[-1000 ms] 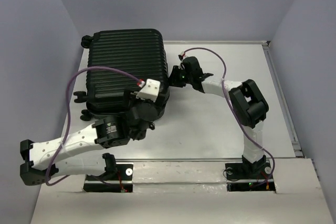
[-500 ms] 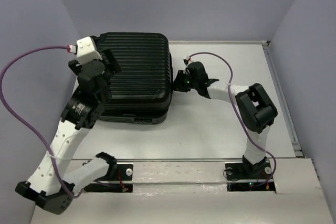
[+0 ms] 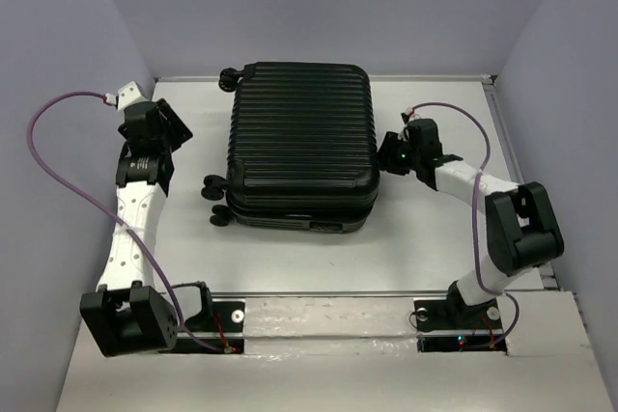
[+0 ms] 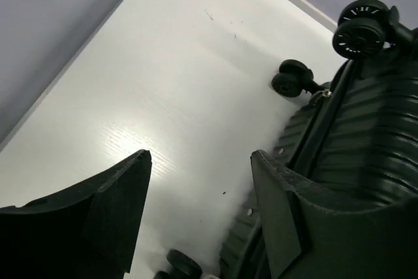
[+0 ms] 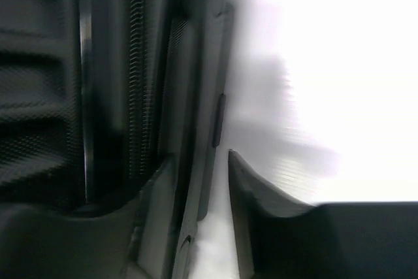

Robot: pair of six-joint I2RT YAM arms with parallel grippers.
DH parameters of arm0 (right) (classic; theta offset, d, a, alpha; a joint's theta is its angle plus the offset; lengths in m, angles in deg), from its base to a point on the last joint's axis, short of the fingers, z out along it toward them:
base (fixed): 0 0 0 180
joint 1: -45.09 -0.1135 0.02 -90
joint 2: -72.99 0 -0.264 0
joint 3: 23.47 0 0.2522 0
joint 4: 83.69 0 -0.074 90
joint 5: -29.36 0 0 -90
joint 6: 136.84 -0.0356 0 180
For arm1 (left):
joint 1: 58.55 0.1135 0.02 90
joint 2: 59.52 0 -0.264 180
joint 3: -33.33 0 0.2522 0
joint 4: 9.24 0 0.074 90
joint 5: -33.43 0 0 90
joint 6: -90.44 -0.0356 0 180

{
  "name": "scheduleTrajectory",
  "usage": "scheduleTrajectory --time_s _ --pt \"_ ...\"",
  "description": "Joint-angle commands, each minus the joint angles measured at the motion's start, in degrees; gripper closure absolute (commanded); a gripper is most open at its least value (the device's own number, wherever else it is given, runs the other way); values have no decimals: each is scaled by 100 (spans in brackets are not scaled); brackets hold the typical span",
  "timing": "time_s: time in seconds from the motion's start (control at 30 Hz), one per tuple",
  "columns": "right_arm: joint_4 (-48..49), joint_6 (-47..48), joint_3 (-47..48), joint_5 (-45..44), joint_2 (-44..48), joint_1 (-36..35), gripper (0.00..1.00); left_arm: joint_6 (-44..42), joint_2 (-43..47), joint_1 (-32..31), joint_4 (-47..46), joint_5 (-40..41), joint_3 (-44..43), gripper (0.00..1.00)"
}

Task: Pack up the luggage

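The luggage [image 3: 301,142] lies flat and closed on the desk [image 3: 415,229], ribbed shell up. It sits nearer the far edge than the near one, roughly midway between the left and right edges. Its wheels [image 3: 218,188] stick out on the side that faces the left edge of the desk.

The left gripper [image 3: 177,124] hangs near the far left corner of the desk, clear of the luggage, with a strip of bare desk between them. In the left wrist view its fingers [image 4: 111,207] are spread wide, and mostly the white desk top shows in the gap. Past the right-hand finger in that view is the wheeled side of the luggage, with two wheels raised off the surface and another low down between the fingers.

The right gripper [image 3: 388,153] is up against the luggage on the side facing the right edge of the desk, about halfway along that side. The right wrist view is blurred. The zip [image 5: 137,70] runs down the picture, and a narrow rim of the shell sits in the small gap between the two fingers [image 5: 274,227]. I cannot tell whether they squeeze that rim or only flank it.

A purple cable [image 3: 58,176] loops out from the left arm toward the left edge
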Motion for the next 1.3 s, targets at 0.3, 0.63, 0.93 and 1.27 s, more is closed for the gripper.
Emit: scheduleTrajectory --time_s 0.3,0.63,0.93,1.27 --pt "-694 390 -237 -736 1242 447 57 15 -561 -118 -734 -1590 818 51" --pt "-466 373 966 530 21 44 93 -337 -174 -1164 -285 -1810 1521 59" --pt "-1861 470 5615 1295 -2769 -740 91 180 590 -2271 -13 -2223 2075 64" --pt "-3279 460 7028 -679 -2918 -345 8 155 2234 -2844 1604 -177 425 31"
